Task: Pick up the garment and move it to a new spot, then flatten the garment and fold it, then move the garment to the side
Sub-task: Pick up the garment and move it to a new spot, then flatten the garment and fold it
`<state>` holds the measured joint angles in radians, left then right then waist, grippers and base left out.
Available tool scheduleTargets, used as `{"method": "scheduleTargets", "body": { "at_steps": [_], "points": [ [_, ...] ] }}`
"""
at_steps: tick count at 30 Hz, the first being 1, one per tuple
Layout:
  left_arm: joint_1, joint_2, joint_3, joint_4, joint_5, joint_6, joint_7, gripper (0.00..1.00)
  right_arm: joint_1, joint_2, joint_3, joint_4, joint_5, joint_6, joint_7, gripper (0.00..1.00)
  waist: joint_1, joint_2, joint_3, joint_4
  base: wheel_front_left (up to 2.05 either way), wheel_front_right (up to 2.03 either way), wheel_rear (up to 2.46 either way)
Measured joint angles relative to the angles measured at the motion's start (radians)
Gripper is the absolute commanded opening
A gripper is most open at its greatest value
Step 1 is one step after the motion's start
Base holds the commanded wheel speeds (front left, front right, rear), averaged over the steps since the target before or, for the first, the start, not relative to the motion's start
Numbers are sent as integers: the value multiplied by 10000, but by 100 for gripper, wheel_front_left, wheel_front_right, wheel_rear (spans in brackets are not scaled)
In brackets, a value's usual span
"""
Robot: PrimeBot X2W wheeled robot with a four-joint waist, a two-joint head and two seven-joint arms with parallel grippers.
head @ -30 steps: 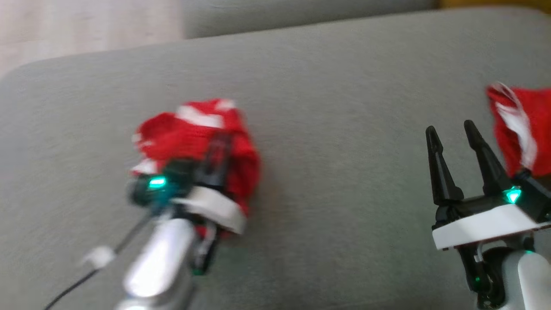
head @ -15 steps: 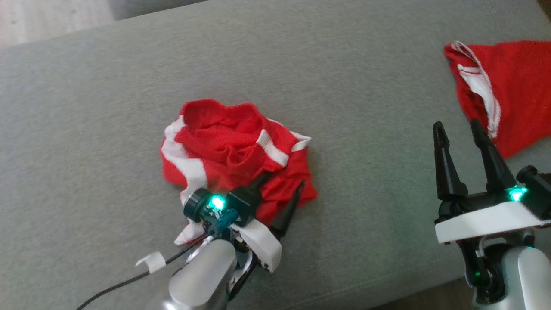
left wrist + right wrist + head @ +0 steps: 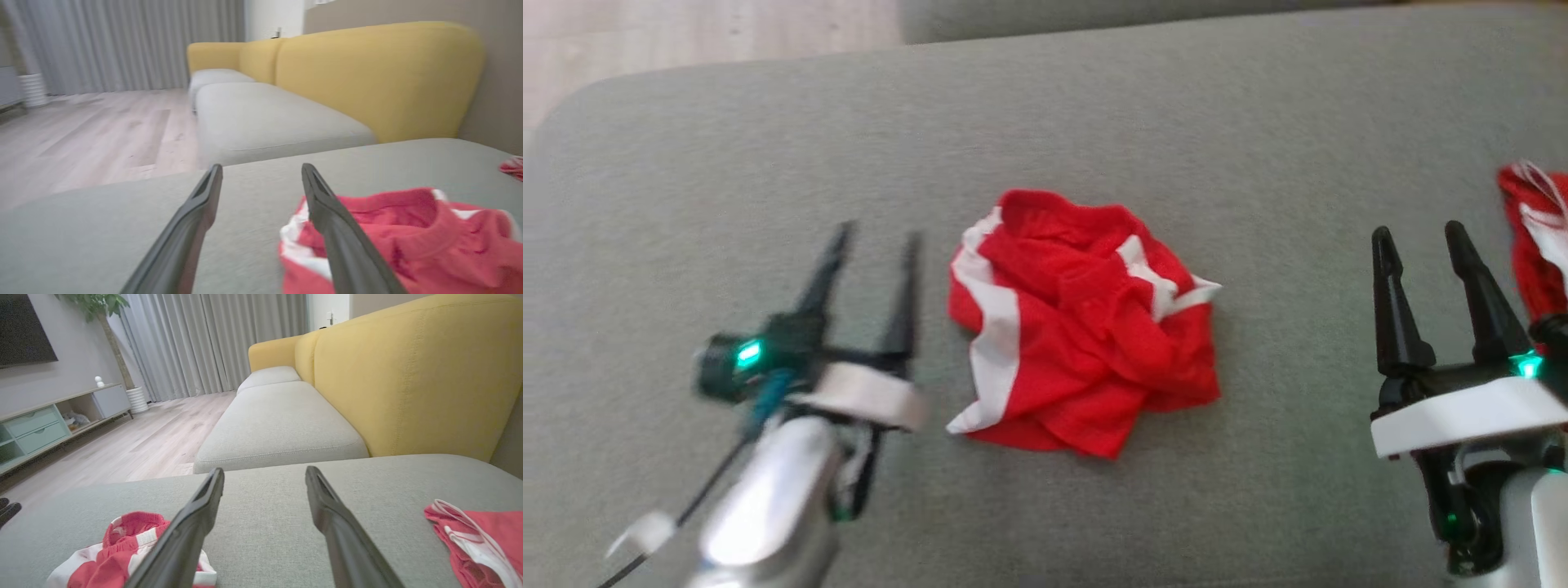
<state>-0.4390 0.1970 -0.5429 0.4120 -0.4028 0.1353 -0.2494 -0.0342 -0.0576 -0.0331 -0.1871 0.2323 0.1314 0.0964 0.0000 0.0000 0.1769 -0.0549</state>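
The garment [image 3: 1086,322] is a red piece with white stripes, lying crumpled in a heap on the grey cushion [image 3: 1094,122]. It also shows in the left wrist view, garment [image 3: 429,237], and in the right wrist view, garment [image 3: 122,547]. My left gripper [image 3: 874,237] stands open just left of the heap, apart from it, with nothing between its fingers [image 3: 204,204]. My right gripper [image 3: 1417,237] hangs open over bare cushion well to the right of the heap, fingers [image 3: 327,506] empty.
A second red garment with white trim [image 3: 1535,237] lies at the right edge of the cushion, beside my right gripper. Wooden floor [image 3: 686,37] shows beyond the cushion's far left corner. A yellow sofa back [image 3: 408,375] and another grey seat [image 3: 278,424] lie ahead.
My left gripper has opened, let go of the garment and drawn off to its left. The garment now lies free in a heap. The head camera has shifted between frames.
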Motion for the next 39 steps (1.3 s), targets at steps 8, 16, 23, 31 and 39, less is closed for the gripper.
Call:
{"method": "scheduleTargets", "body": {
  "at_steps": [8, 16, 23, 31, 39],
  "points": [
    [1273, 1193, 1467, -428, -855, 309, 0, 100, 265, -29, -4, -48, -94, 0, 301, 100, 0, 0, -448, 774, 0, 0, 0],
    [2669, 1714, 1561, -1768, -1112, 433, 456, 100, 944, -33, 15, -27, -140, 0, 598, 100, 0, 0, -979, 879, 0, 0, 0],
    [3506, 1948, 1511, -2957, -1064, 1026, 991, 100, 1312, -33, 263, -44, -138, 0, 763, 100, -1, 0, -1300, 573, 0, 0, 0],
    [3893, 2073, 1482, -3461, -1066, 1304, 1281, 100, 1313, -117, 326, -46, -121, 0, 773, 100, -1, 0, -1480, 446, 0, 0, 0],
    [3892, 2132, 1482, -3599, -1066, 1434, 1436, 100, 1312, -127, 314, -46, -123, 0, 802, 100, 0, 0, -1422, 497, 0, 0, 0]
  ]
}}
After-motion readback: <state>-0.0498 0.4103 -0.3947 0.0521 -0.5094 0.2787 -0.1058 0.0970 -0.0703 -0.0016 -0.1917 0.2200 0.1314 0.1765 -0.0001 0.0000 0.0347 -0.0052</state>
